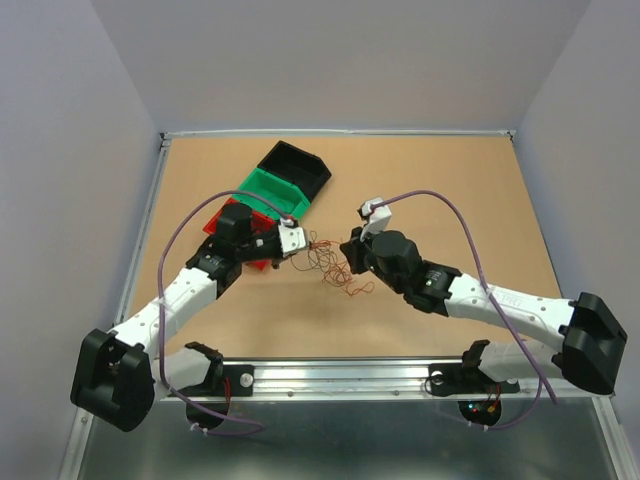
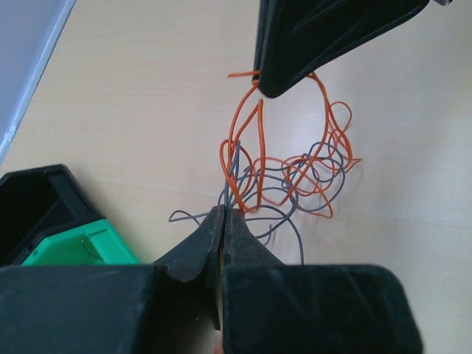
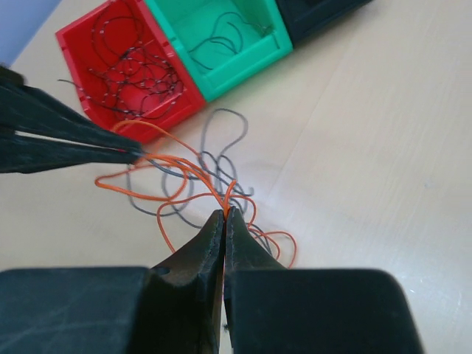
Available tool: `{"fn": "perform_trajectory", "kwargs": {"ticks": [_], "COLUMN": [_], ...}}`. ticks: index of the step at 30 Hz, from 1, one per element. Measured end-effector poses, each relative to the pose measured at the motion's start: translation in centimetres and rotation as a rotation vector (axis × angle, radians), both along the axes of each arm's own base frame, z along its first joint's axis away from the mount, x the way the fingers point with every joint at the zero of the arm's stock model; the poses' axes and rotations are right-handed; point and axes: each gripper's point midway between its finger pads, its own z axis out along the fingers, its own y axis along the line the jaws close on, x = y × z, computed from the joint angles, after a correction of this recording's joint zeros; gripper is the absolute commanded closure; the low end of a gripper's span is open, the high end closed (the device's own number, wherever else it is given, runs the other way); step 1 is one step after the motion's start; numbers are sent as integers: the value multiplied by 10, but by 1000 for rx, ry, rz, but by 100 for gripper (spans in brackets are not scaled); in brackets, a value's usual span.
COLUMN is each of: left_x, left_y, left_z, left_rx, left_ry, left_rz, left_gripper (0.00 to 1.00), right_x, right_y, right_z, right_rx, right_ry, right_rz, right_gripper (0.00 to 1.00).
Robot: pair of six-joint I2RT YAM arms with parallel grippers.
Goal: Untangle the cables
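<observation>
A small tangle of thin curly cables [image 1: 332,266], orange and dark grey, hangs between my two grippers at mid-table. My left gripper [image 2: 223,212] is shut on strands at one side of the tangle [image 2: 291,173]. My right gripper [image 3: 225,214] is shut on orange strands [image 3: 184,173] at the other side. In the right wrist view the left gripper's fingers [image 3: 66,140] pinch the wires at left. In the left wrist view the right gripper's fingers [image 2: 295,55] pinch orange wire at top. The tangle is stretched a little between them above the table.
Three small bins stand behind the left gripper: a red bin [image 3: 122,66] holding thin dark and red wires, a green bin [image 3: 221,40] holding a few dark wires, and a black bin [image 1: 295,165]. The wooden table [image 1: 450,200] has raised rails at its edges.
</observation>
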Motion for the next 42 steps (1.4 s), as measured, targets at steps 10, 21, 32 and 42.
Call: {"fn": "perform_trajectory", "kwargs": {"ticks": [10,21,32,42], "left_x": [23,41,67,95], "left_y": [41,65,94,146], "left_z": [37,57,59,57], "left_rx": [-150,-253,-315,-412], "left_ry": [-6,9,55,127], "left_rz": [164,280,440,624], "left_gripper": [100,100,100,100], "right_x": [24,10,-18,-24], "right_y": [-72,-200,-255,-269], "right_z": [2,57,93,89], "right_rx": [122,518,701,721], "right_ry": [-7,-167,-284,-302], "right_rz": [-348,-767,-910,-957], "right_gripper": [99,99,100,99]}}
